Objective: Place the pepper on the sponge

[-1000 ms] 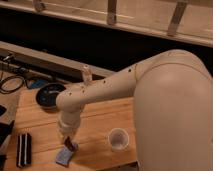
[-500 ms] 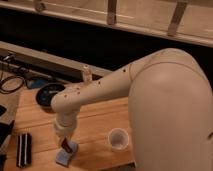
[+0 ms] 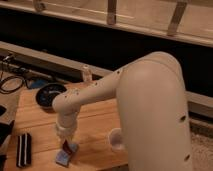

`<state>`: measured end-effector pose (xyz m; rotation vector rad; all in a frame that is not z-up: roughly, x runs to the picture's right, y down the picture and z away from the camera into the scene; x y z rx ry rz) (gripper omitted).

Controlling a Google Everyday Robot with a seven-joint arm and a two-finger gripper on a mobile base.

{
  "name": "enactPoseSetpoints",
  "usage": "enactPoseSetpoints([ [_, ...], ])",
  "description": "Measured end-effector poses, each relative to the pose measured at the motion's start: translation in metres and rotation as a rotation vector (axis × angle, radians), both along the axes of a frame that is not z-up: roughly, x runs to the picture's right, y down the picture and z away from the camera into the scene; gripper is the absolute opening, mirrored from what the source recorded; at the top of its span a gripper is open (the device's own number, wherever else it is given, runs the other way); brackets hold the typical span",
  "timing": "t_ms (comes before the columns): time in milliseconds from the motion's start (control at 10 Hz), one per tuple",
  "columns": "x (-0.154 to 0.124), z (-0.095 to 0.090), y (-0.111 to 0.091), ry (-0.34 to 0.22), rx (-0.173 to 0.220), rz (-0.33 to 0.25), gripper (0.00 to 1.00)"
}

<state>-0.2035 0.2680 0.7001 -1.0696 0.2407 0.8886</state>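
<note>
the arm reaches down to the front left part of the wooden table (image 3: 37, 125), where the gripper (image 3: 66, 141) hangs directly above the blue-grey sponge (image 3: 61, 159), and the dark-red pepper (image 3: 67, 147) shows just under its tip, at the far edge of the sponge and seemingly touching it. whether the claw is clamped on the pepper or parted from it cannot be told. a black striped block (image 3: 23, 149) lies left of the sponge, a white cup (image 3: 116, 139) stands to its right by the arm, and a dark round dish (image 3: 49, 95) and a small bottle (image 3: 87, 74) sit farther back.
</note>
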Motion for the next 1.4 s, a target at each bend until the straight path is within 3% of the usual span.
enactPoseSetpoints([
  [100,0.001,0.001,0.003,-0.001,-0.008,0.000,0.01],
  [300,0.002,0.002,0.006,-0.001,-0.019,0.001,0.13],
  [600,0.001,0.010,0.020,0.003,-0.060,-0.011,0.44],
  [900,0.006,0.014,0.024,0.014,-0.075,-0.003,0.74],
  [1000,0.006,0.014,0.024,0.015,-0.076,0.001,0.79],
  [1400,0.006,0.011,0.018,0.029,-0.066,-0.005,0.80],
])
